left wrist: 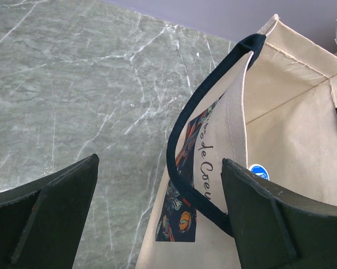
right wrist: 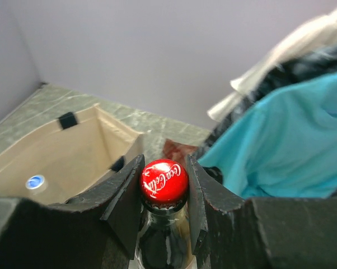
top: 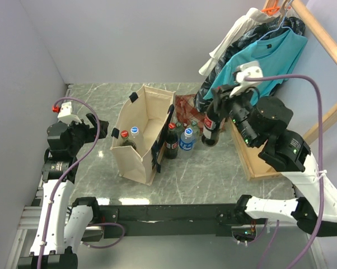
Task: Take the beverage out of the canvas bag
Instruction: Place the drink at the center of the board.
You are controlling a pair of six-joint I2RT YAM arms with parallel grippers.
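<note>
The beige canvas bag [top: 143, 134] stands open in the middle of the table, with navy handles [left wrist: 182, 140] and a dark print on its left side. Inside it are a red-capped bottle [top: 124, 134] and a blue-capped bottle [top: 134, 130], whose cap also shows in the left wrist view [left wrist: 259, 171]. My right gripper [right wrist: 164, 188] is shut on the neck of a cola bottle [right wrist: 164, 180] [top: 210, 130], held upright to the right of the bag. Its base is clear of the table. My left gripper [left wrist: 160, 207] is open and empty, just left of the bag.
A cola bottle [top: 172, 141] and three clear bottles [top: 186, 139] stand just right of the bag. A red plaid cloth [top: 185, 103] lies behind them. Hanging clothes [top: 258, 56] and a wooden board [top: 249, 159] fill the right side. A wall runs along the left.
</note>
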